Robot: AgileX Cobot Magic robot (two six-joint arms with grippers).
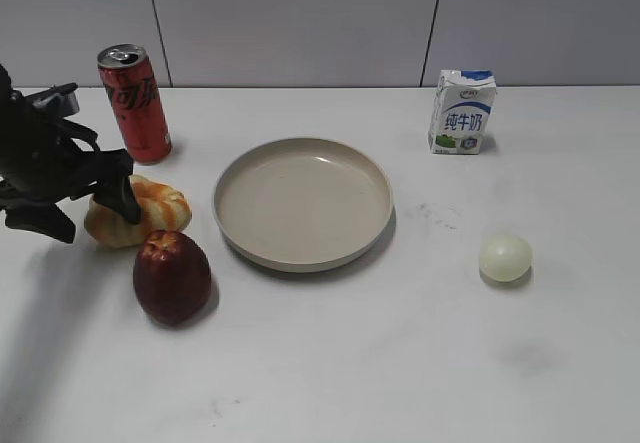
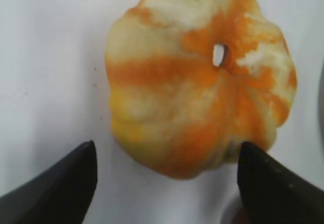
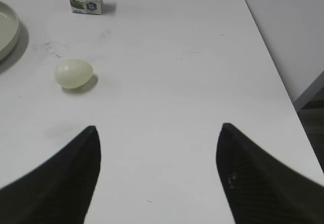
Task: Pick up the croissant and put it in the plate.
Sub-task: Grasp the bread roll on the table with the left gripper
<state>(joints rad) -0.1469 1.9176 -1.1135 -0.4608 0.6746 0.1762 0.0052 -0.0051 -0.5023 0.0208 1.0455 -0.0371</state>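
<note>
The croissant [image 1: 155, 206], domed with orange and cream stripes, lies on the white table left of the beige plate [image 1: 300, 259] and apart from it. In the left wrist view the croissant [image 2: 197, 82] fills the frame. My left gripper [image 1: 92, 213] is open, and its fingertips [image 2: 167, 150] straddle the croissant's near end. The right finger is at the croissant's edge, the left one apart from it. My right gripper [image 3: 158, 130] is open and empty above bare table. It is out of the exterior view. The plate's edge [image 3: 7, 29] shows at the far left of the right wrist view.
A dark red apple-like fruit [image 1: 172, 276] stands just in front of the croissant. A red cola can [image 1: 135, 103] stands behind it. A milk carton [image 1: 462, 111] is at the back right. A pale ball [image 1: 505, 258] lies right of the plate. The table's right edge [image 3: 283, 82] is near my right gripper.
</note>
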